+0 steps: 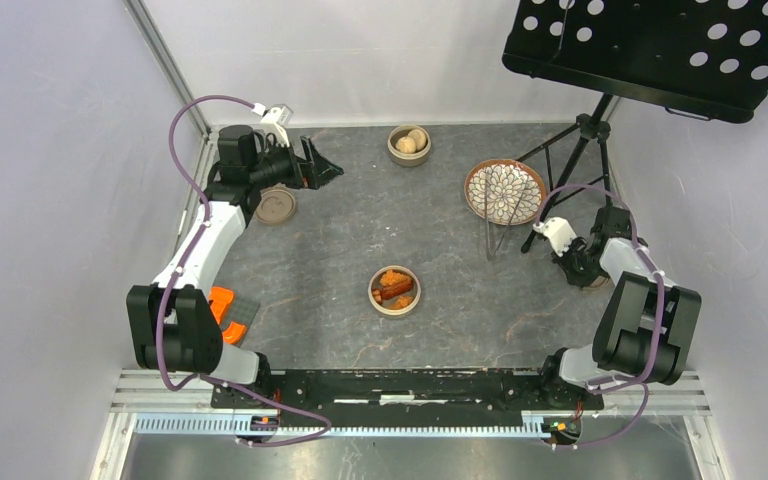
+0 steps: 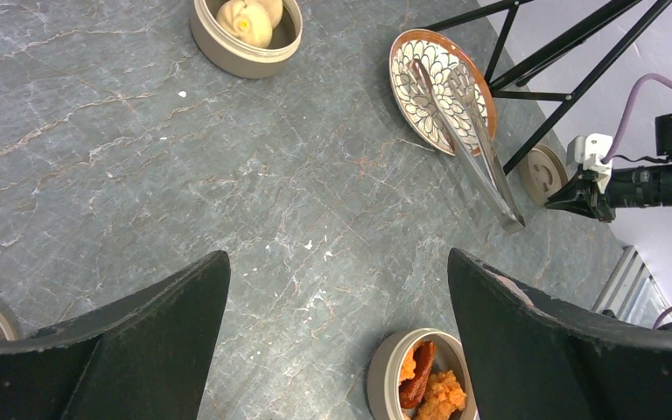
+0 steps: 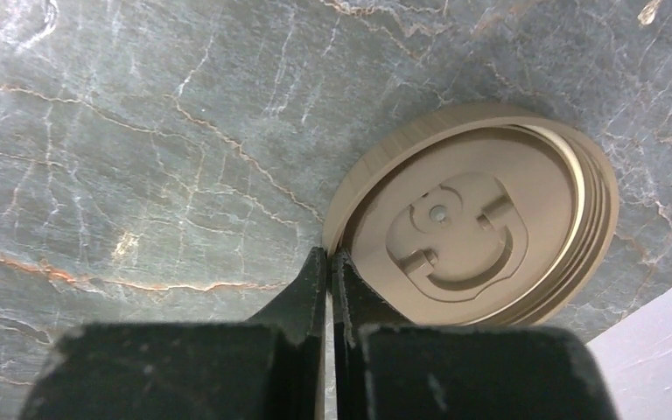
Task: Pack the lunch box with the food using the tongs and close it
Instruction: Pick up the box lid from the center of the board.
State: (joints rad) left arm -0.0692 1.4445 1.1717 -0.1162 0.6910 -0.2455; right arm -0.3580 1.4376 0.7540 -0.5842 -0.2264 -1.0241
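The lunch box shows as two round tan tubs. One [image 1: 394,291] in the middle holds orange crumbed food [image 2: 442,394] and a brown strip. The other [image 1: 409,145] at the back holds pale buns [image 2: 245,19]. The grey tongs [image 1: 495,226] lie with their tips on the patterned plate [image 1: 480,180]. My right gripper [image 3: 329,255] is low at the right, shut on the rim of a tan lid [image 3: 481,232] lying on the table. My left gripper [image 1: 328,170] hangs wide open at the back left, holding nothing.
A second tan lid [image 1: 276,205] lies under the left arm at the back left. A black stand's tripod legs [image 1: 570,165] reach onto the table beside the plate. An orange and grey object [image 1: 228,308] sits by the left arm's base.
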